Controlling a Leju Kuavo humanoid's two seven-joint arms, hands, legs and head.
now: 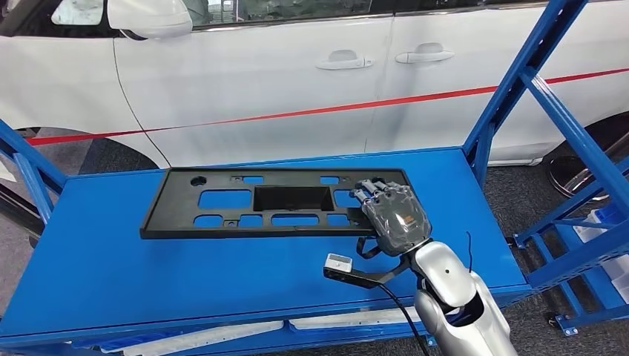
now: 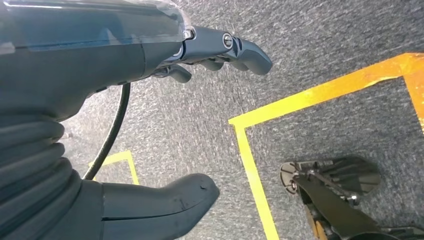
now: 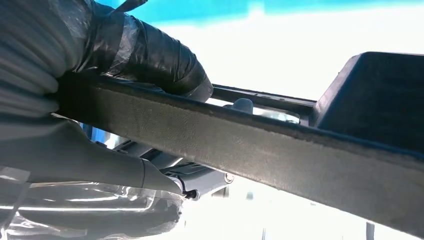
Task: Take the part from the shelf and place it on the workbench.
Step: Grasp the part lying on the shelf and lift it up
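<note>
A long black plastic panel (image 1: 178, 204) with several cut-outs is held up above the blue metal surface (image 1: 185, 274). My right hand (image 1: 393, 211) sits at the panel's right end, fingers laid over its top. In the right wrist view the panel's edge (image 3: 240, 145) runs between the taped thumb (image 3: 150, 55) and the fingers (image 3: 150, 175), which grip it. My left hand (image 2: 90, 60) hangs over grey floor, thumb and fingers apart, holding nothing.
A white car (image 1: 297, 74) stands close behind the blue surface. Blue slanted frame posts rise at the right (image 1: 512, 89) and left (image 1: 22, 159). More blue racking (image 1: 586, 245) lies to the right. Yellow floor tape (image 2: 250, 150) marks the carpet.
</note>
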